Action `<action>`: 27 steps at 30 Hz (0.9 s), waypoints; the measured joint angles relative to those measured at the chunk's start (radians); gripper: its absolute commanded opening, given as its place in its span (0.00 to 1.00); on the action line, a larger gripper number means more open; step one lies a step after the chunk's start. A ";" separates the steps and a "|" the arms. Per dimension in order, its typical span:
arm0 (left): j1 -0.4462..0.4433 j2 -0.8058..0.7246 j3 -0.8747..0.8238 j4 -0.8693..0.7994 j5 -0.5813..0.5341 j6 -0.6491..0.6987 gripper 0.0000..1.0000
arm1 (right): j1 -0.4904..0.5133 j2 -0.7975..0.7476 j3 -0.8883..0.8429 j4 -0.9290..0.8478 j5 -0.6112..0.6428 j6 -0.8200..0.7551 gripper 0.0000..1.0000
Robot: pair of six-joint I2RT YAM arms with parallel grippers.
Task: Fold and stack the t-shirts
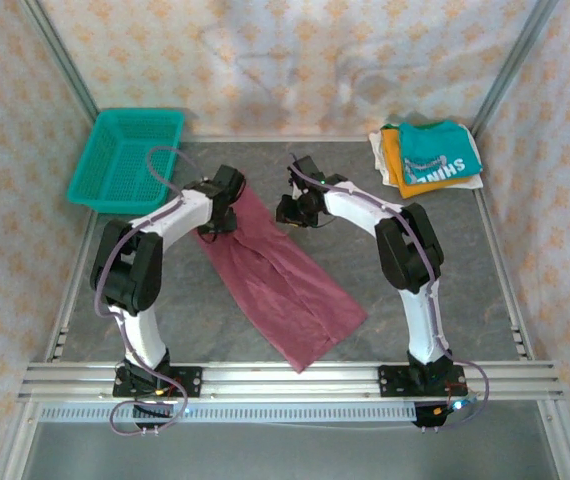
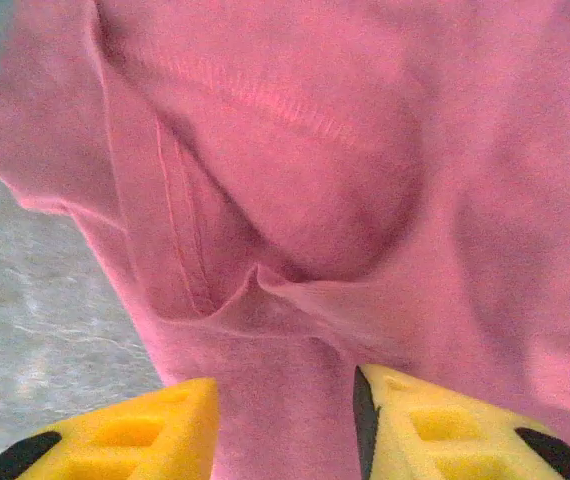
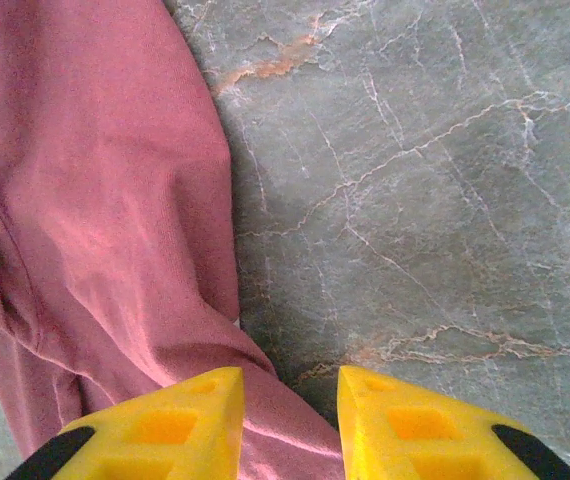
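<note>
At the far left, a teal mesh basket (image 1: pixel 125 160) sits on the edge of the table (image 1: pixel 445 290), its near corner crossed by the left arm's cable.

From the top view the left gripper (image 1: pixel 220 210) is over the far end of the maroon t-shirt (image 1: pixel 285 285), and the wrist hides its fingers and that end of the cloth. In the left wrist view the left gripper (image 2: pixel 285 430) has its yellow fingers (image 2: pixel 180 425) spread wide, with nothing pinched. Creased maroon fabric (image 2: pixel 365 150) shows between and beyond them. I cannot tell whether the pads touch it.

The maroon shirt lies as a long, narrow band, running diagonally from the left gripper toward the near middle of the table.

The right gripper (image 1: pixel 295 210) is just beside the shirt's far right edge. Seen from its wrist, the right gripper (image 3: pixel 290 420) is also parted and holds nothing. Its left finger (image 3: pixel 190 420) is over the shirt's edge (image 3: pixel 95 200) and its right one over bare marbled table (image 3: pixel 445 200).

At the far right corner is a stack. A teal t-shirt (image 1: pixel 430 145) with upside-down white print lies on top. It covers most of an orange-yellow t-shirt (image 1: pixel 397 168) and a cream t-shirt (image 1: pixel 377 145).
</note>
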 measured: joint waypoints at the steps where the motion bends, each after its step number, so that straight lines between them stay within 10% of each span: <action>1: -0.009 -0.001 0.037 -0.035 -0.027 0.007 0.42 | -0.002 0.000 0.001 0.000 0.000 0.000 0.31; 12: 0.114 -0.229 -0.043 -0.032 0.053 -0.003 0.39 | -0.008 0.042 0.134 -0.029 -0.006 -0.011 0.40; 21: 0.193 -0.088 -0.105 0.121 0.168 -0.045 0.37 | -0.005 0.365 0.545 -0.141 -0.065 -0.099 0.48; 27: 0.192 -0.011 -0.107 0.171 0.190 -0.067 0.37 | -0.005 0.504 0.774 -0.229 -0.086 -0.140 0.17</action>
